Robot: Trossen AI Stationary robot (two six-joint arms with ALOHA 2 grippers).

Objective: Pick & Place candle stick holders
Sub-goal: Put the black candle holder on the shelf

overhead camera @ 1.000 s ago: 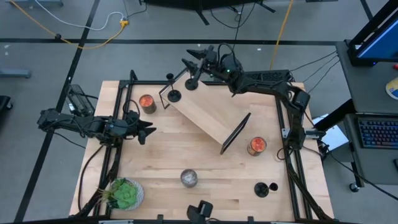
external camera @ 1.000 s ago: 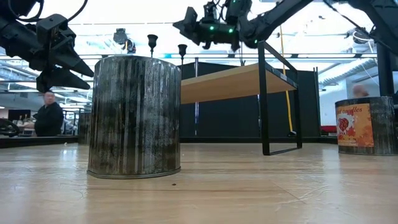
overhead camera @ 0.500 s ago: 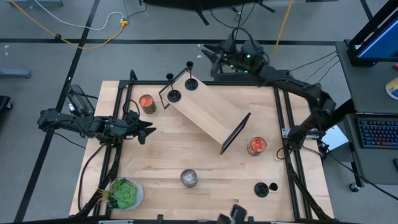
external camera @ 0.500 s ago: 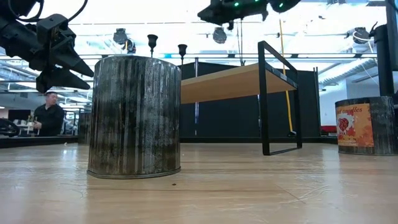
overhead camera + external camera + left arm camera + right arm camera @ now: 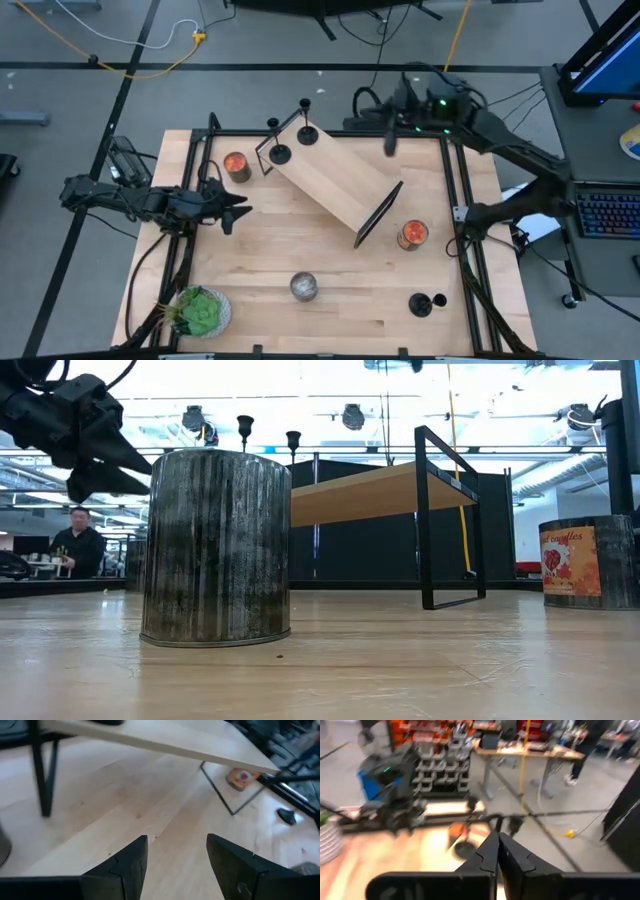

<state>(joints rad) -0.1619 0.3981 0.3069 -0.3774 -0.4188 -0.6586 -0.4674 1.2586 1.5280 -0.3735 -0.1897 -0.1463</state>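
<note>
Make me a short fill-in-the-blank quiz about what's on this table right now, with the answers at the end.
1. The number of candle stick holders standing on the raised wooden shelf is ____.
2. The right gripper has its fingers ____.
3. The potted plant sits at the table's near-____ corner in the high view.
4. The left gripper holds ____.

Answers: two; shut; left; nothing

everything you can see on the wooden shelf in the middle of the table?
The shelf is a long pale wood board on thin black metal loop legs, standing upright and set diagonally across the table. One candle holder stands on its far end; another stands on that end too. Nothing else touches it, and the space beneath is open.
</note>
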